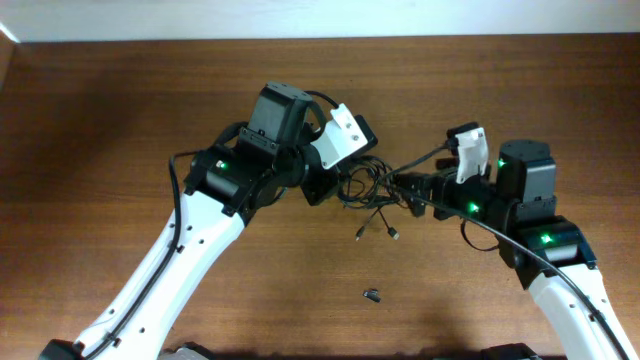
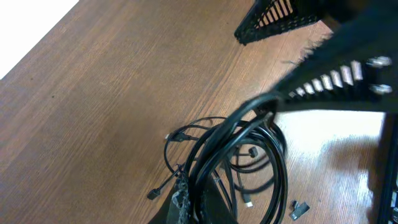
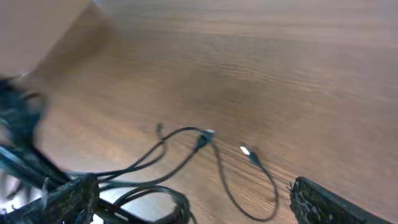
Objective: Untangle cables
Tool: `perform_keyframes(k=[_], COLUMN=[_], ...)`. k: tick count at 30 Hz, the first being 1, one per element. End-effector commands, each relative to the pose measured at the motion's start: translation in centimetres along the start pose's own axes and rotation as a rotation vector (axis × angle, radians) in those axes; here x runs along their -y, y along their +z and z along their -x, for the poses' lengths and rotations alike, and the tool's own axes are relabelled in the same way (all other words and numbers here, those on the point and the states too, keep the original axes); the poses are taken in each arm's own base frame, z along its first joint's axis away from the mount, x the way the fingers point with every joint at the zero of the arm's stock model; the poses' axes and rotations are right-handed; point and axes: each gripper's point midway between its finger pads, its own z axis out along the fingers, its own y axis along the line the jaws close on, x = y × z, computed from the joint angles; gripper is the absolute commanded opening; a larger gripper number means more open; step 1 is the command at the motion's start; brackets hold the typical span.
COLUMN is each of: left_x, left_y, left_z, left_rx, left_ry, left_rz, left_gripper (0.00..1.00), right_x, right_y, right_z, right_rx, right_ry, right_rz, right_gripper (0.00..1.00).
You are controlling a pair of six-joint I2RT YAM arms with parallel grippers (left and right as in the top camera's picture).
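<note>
The cables [image 1: 366, 188] hang as a tangle of thin black loops above the table's middle, between my two grippers. Two plug ends [image 1: 391, 233] trail toward the front. My left gripper [image 1: 328, 188] is at the tangle's left side. In the left wrist view it [image 2: 196, 194] is shut on a bundle of cable strands [image 2: 239, 134], which hang above the table. My right gripper [image 1: 408, 190] stands wide open at the tangle's right side. Its fingers [image 3: 326, 204] straddle loose loops [image 3: 163, 194], and metal-tipped plugs [image 3: 246, 151] hang beyond them.
A tiny dark stubby piece [image 1: 371, 294] lies alone toward the table's front edge, also seen in the left wrist view [image 2: 300, 210]. Thicker black cables [image 1: 425, 157] run along the arms. The brown wooden table [image 1: 120, 110] extends to a pale wall at the back.
</note>
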Motion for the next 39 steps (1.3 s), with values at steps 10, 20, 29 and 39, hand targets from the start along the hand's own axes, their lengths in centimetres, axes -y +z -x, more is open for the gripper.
perform_keyframes(k=[10, 20, 29, 39], left_x=[0.5, 0.6, 5.4, 6.3], left_y=[-1.1, -0.9, -0.3, -0.4], left_z=[1.0, 0.9, -0.2, 1.2], left_rx=[0.041, 0.021, -0.021, 0.057], left_ry=[0.102, 0.132, 0.325, 0.363], left_rz=[-0.006, 0.013, -0.147, -0.194], left_gripper=[0.0, 0.0, 0.0, 0.0], right_x=[-7.7, -8.6, -7.9, -7.1], right_y=[-2.0, -2.4, -2.0, -1.0], right_z=[0.2, 0.1, 0.2, -0.3], right_rx=[0.055, 0.076, 0.07, 0.039], right_ry=[-0.308, -0.379, -0.375, -0.347], right_rz=[0.447, 0.501, 0.458, 0.442], right_gripper=[0.99, 0.99, 0.94, 0.17])
